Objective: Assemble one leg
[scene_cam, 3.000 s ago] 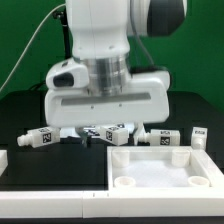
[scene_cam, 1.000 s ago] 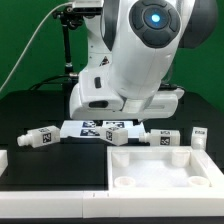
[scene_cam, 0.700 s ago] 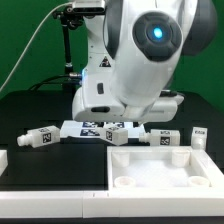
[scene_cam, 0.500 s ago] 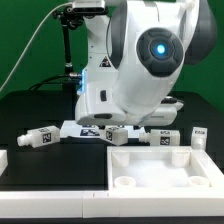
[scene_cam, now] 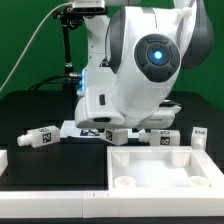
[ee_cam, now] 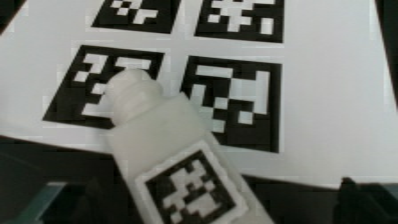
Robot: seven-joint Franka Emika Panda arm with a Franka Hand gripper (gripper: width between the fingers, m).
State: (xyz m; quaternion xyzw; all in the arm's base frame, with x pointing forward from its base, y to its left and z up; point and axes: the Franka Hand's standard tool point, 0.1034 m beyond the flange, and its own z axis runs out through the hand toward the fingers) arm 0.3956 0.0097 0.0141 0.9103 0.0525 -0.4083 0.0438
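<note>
Little looks done: the leg (ee_cam: 169, 150) lies loose on the marker board (ee_cam: 39, 80), not yet joined to the tray-shaped part (scene_cam: 165, 160), while the tool (scene_cam: 110, 125) hovers just above it, and its jaws are apart.

The large white robot arm (scene_cam: 140, 75) is covering the middle of the thin flat white marker board (scene_cam: 71, 127) in the exterior view. It is also hiding the gripper behind its bulk. The large white tray-shaped plastic part (scene_cam: 165, 165) is running off that picture's right edge. In the wrist view, the small white tagged plastic leg (ee_cam: 164, 140) is appearing blurred and is being cut by the picture's edge, as are two black-and-white square tags (ee_cam: 235, 15).
</note>
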